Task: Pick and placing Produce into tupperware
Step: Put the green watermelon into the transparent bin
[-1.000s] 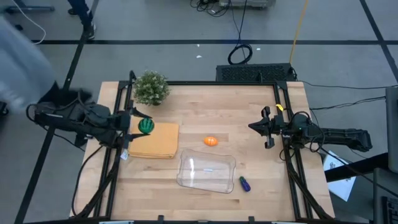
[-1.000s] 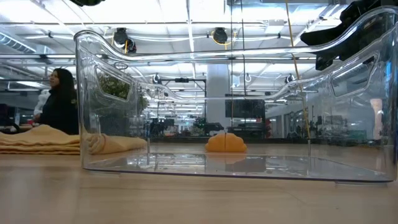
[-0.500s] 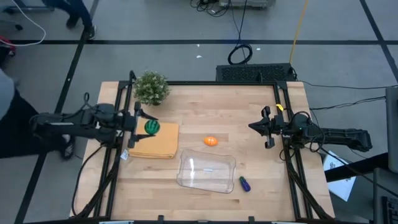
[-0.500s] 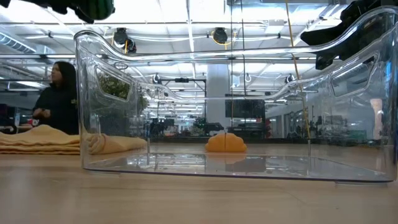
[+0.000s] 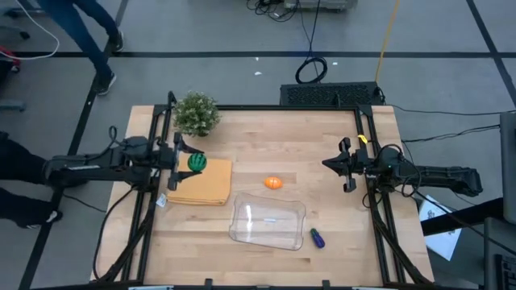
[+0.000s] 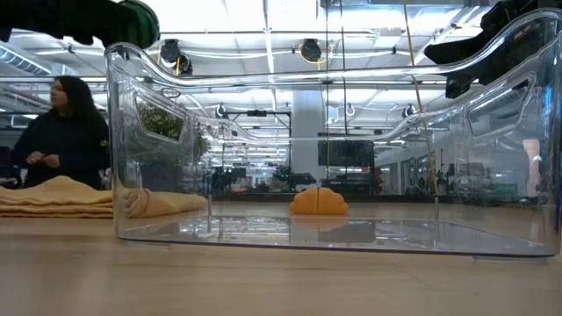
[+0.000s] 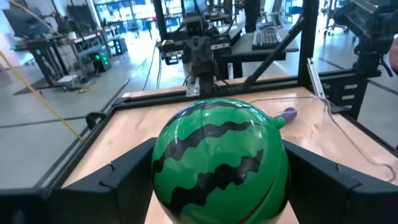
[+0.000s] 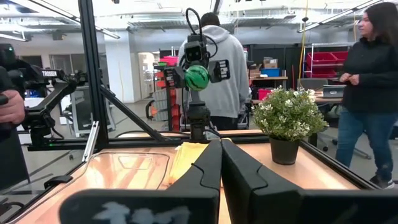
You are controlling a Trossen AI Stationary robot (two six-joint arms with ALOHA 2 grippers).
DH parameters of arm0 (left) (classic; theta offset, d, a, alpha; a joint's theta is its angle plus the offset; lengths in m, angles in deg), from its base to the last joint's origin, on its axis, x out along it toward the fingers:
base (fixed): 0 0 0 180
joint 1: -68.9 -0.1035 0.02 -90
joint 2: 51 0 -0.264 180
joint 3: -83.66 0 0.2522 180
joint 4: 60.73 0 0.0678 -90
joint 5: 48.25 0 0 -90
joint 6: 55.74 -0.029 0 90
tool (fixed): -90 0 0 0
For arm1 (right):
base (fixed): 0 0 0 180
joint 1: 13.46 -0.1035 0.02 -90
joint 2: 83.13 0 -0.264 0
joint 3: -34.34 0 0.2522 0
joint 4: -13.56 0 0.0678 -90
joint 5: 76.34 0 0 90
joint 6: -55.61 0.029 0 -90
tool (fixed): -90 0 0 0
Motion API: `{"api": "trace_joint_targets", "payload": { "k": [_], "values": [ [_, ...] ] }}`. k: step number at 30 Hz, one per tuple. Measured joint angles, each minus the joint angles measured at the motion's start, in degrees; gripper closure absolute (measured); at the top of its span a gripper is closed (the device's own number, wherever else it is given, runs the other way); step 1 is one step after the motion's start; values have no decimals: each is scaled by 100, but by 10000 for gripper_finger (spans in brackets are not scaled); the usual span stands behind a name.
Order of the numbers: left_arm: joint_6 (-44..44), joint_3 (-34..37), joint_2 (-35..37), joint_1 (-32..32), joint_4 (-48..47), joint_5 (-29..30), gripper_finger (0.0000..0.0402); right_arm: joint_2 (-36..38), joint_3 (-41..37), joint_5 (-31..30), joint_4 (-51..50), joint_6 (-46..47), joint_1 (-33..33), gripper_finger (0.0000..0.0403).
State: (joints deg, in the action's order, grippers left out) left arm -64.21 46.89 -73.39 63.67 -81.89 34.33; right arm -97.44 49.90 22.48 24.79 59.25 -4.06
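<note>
Nearest to me on the surface [image 5: 266, 137] I see the blue-purple piece [image 5: 317, 238], lying just beside the right short side of the tupperware [image 5: 268, 222], and the tupperware itself stands empty near the front edge. A little behind the tupperware, and apart from it, the orange oval [image 5: 273, 183] rests on the bare wood. To the left of the tupperware and further back lies the tan pad [image 5: 201, 182]. Above the far left corner of this pad I hold the left jaws [image 5: 187, 162], which are pinching the green striped ball [image 7: 219, 160] from both sides, so it is lifted off the surface. The right jaws [image 5: 339, 164] wait well to the right of the tupperware, raised and pressed together, as my right wrist view shows. Furthest from the tupperware, at the back left corner, stands the potted plant [image 5: 196, 114].
</note>
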Motion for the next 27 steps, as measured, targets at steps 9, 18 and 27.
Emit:
{"api": "trace_joint_targets", "payload": {
  "k": [9, 18, 27],
  "values": [
    [109, 558, -3, 0, 470, 163, 105, 0, 1, 0, 0, -2, 1, 403],
    [-54, 673, 281, 0, 465, 210, 105, 0, 1, 0, -7, -2, 0, 403],
    [173, 673, 447, 17, 480, -359, 105, 0, 1, 0, -9, 2, 1, 403]
  ]
}}
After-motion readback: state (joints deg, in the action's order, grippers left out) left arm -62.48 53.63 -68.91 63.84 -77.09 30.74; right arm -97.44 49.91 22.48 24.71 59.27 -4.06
